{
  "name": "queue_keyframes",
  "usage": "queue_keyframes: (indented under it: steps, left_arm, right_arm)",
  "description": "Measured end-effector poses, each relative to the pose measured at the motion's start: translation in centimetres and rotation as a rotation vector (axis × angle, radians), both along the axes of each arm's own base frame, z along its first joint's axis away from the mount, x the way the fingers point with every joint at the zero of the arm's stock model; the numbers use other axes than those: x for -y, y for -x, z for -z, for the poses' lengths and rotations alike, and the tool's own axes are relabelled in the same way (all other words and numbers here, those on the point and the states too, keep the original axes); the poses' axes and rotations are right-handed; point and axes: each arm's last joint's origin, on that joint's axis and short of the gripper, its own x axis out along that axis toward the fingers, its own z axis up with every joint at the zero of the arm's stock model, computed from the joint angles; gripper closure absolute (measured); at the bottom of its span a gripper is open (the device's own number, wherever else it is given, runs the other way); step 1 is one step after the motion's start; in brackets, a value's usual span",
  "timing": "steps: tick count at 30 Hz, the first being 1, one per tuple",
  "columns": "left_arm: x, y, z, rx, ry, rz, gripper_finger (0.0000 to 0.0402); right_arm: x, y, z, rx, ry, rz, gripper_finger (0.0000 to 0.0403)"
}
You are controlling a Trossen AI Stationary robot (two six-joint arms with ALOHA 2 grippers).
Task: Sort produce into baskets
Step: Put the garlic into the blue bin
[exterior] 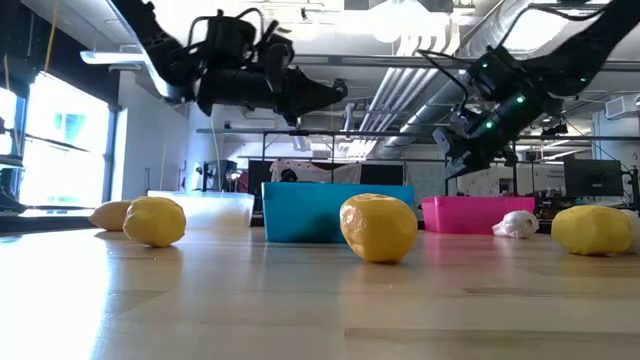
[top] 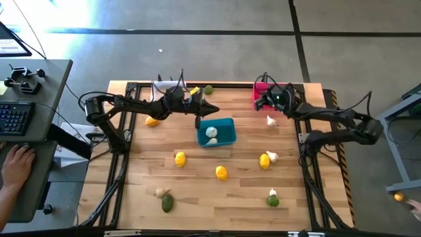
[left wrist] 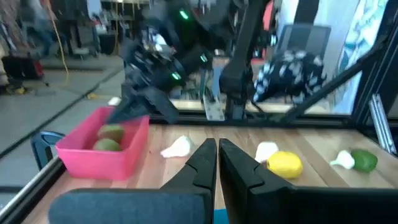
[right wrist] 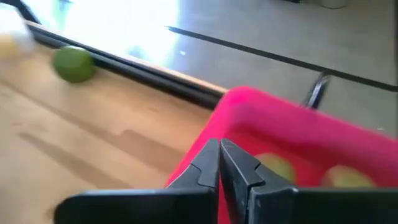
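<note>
The teal basket [top: 223, 135] stands mid-table with two garlic bulbs [top: 212, 133] in it. The pink basket [top: 263, 87] stands at the far right edge and holds green fruits [right wrist: 273, 167]. The white basket [top: 160, 87] stands at the far left. My left gripper [top: 214, 109] is shut and empty, raised just beyond the teal basket's far rim. My right gripper [top: 258, 103] is shut and empty, raised over the pink basket's near left corner [right wrist: 230, 102]. Lemons [top: 179, 158], garlic bulbs [top: 271, 120] and green fruits [top: 168, 203] lie scattered on the table.
A green fruit [top: 208, 90] lies by the far edge between the white and pink baskets. A lemon [top: 152, 121] lies under the left arm. A black frame [top: 125, 131] runs around the table. A person's hand [top: 16, 161] rests on a desk at the left.
</note>
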Motion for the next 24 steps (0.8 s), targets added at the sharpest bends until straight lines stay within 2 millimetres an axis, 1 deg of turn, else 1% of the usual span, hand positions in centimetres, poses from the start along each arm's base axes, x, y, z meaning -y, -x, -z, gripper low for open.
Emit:
queue_keyframes:
  steps: [4,9,14,19,24]
  left_arm:
    - [0.0,0.8,1.2,-0.023,0.046,-0.013,0.0401]
    - [0.4,1.3,1.8,-0.050,0.059,-0.004,0.0401]
    - [1.4,1.6,1.2,-0.064,0.038,0.053,0.0401]
    - [3.3,2.2,0.6,-0.164,-0.028,0.139,0.0401]
    - [5.5,3.3,-0.1,-0.276,-0.030,0.212,0.0401]
  right_arm:
    - [-1.6,0.0,0.4,0.032,-0.014,-0.038,0.0401]
    - [-3.4,-0.4,-0.2,0.029,0.029,-0.076,0.0402]
    - [-5.1,-1.1,-0.8,0.019,0.075,-0.155,0.0402]
    - [-6.5,-1.8,-0.9,0.022,0.083,-0.228,0.0403]
    - [-7.5,-2.3,-1.2,0.039,0.123,-0.247,0.0403]
